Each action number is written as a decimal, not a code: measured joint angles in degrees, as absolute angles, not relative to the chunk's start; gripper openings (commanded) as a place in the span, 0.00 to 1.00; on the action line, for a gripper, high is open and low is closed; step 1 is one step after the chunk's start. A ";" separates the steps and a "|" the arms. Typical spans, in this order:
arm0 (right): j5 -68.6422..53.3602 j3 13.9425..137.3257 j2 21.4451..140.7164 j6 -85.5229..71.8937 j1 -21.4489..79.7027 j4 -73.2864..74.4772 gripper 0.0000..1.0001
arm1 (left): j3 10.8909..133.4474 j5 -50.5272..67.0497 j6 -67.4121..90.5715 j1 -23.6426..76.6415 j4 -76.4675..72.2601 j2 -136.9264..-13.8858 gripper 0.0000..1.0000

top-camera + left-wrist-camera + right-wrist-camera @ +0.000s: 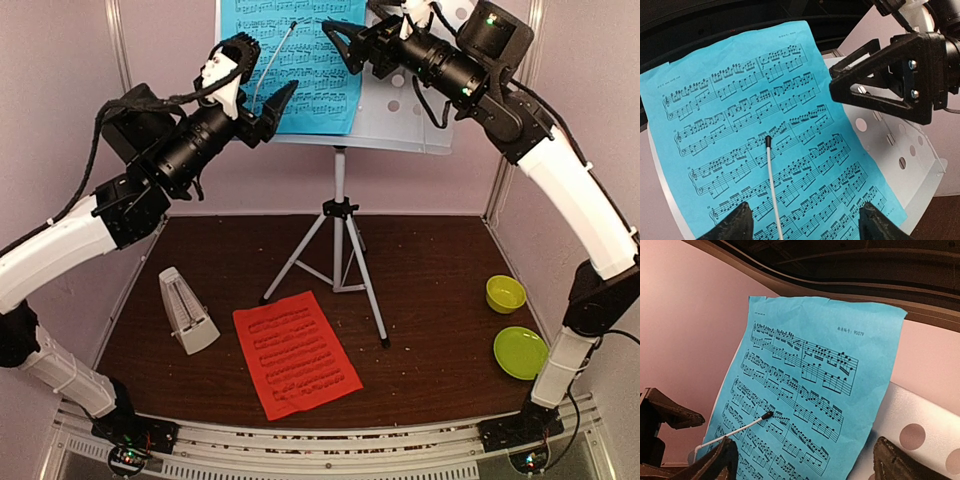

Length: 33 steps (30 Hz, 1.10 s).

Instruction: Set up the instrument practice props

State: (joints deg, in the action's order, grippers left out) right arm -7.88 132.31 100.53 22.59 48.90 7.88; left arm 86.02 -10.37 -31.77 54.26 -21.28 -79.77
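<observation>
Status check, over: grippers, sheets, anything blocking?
Left gripper open, right gripper open, both empty at the stand desk. Blue sheet up on desk; red sheet flat on table beside metronome. Green dishes far right, clear of work.

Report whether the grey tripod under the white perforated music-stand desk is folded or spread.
Spread: the grey tripod has its legs splayed outward on the brown table, holding the desk up.

Table (440, 260) from above. The tripod (340, 240) stands at centre rear and carries the stand desk (395, 130). One music sheet (300, 90) leans on the desk's left half, with a wire arm (275, 55) across it. The left gripper (268, 70) and right gripper (328, 42) flank this sheet. The second sheet (295, 352) lies before the tripod, with the metronome (187, 312) upright just left of it. At the right edge, the far dish (505, 293) sits behind the near dish (520, 352).
</observation>
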 measured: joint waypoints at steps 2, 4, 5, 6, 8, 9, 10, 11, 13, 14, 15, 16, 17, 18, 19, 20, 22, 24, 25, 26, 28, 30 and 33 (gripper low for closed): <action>-6.98 130.87 99.26 22.50 48.90 7.79 0.96 | 86.41 -10.66 -31.55 54.52 -19.64 -79.02 0.82; -6.09 128.62 97.21 22.09 48.88 7.68 0.97 | 86.89 -11.11 -30.74 54.68 -17.82 -77.97 0.83; -5.67 127.44 95.96 21.82 48.90 7.60 0.97 | 86.96 -11.44 -30.20 54.72 -16.97 -77.28 0.84; -5.30 126.39 94.83 21.28 48.90 7.53 0.97 | 87.00 -11.79 -29.61 54.74 -15.97 -76.51 0.84; -4.62 124.03 92.14 20.12 48.90 7.40 0.98 | 86.98 -12.53 -28.34 54.76 -14.04 -74.83 0.85; -4.21 122.58 90.48 19.25 48.90 7.33 0.98 | 86.98 -13.10 -27.66 54.76 -13.15 -73.93 0.85; -3.90 121.47 89.08 18.57 48.90 7.22 0.98 | 86.91 -13.45 -27.03 54.76 -12.38 -73.08 0.85; -3.57 120.42 87.77 17.82 48.90 7.18 0.98 | 86.67 -14.11 -26.26 54.76 -11.62 -72.05 0.85; -2.96 117.08 84.31 15.99 48.90 7.27 0.98 | 85.52 -15.40 -24.47 54.76 -9.98 -69.54 0.85; -2.72 116.01 83.11 15.38 48.90 7.53 0.98 | 84.88 -15.92 -23.70 54.76 -9.10 -68.40 0.85; -2.55 114.52 81.62 14.57 48.90 7.66 0.98 | 83.94 -16.64 -22.68 54.76 -8.21 -67.09 0.86; -2.33 112.75 80.01 13.54 48.90 8.01 0.98 | 83.09 -17.28 -21.69 54.76 -7.18 -65.98 0.86; -2.11 111.22 78.63 12.78 48.90 8.43 0.98 | 82.28 -17.98 -20.71 54.76 -6.24 -65.04 0.86; -1.91 109.40 77.17 12.14 48.90 8.75 0.98 | 81.14 -18.85 -19.40 54.76 -4.95 -63.96 0.86; -1.67 107.07 75.53 11.05 48.90 8.99 0.98 | 80.29 -19.55 -18.35 54.76 -3.77 -63.24 0.87; -1.45 105.16 74.19 10.31 48.90 9.47 0.98 | 79.33 -20.18 -17.19 54.76 -2.55 -62.59 0.87; -1.28 100.86 71.61 8.60 48.90 10.41 0.98 | 77.30 -21.52 -14.55 54.76 0.40 -61.54 0.88; -1.21 96.75 69.47 6.83 48.90 11.40 0.98 | 75.66 -22.46 -11.81 54.76 3.42 -60.95 0.92; -1.23 94.83 68.51 5.87 48.90 11.90 0.98 | 74.70 -22.87 -10.39 54.76 4.80 -60.62 0.94; -1.23 93.06 67.64 5.19 48.90 12.58 0.98 | 73.54 -23.27 -8.99 54.76 5.98 -60.18 0.96; -1.26 89.52 65.87 3.53 48.90 13.58 0.98 | 70.81 -23.64 -6.04 54.76 8.49 -59.02 0.98; -1.34 86.00 64.10 1.80 48.90 14.61 0.97 | 67.75 -23.79 -3.25 54.76 9.98 -57.80 0.98; -2.09 81.54 62.04 -0.99 48.90 15.94 0.97 | 62.94 -23.79 0.97 54.76 12.69 -56.31 0.98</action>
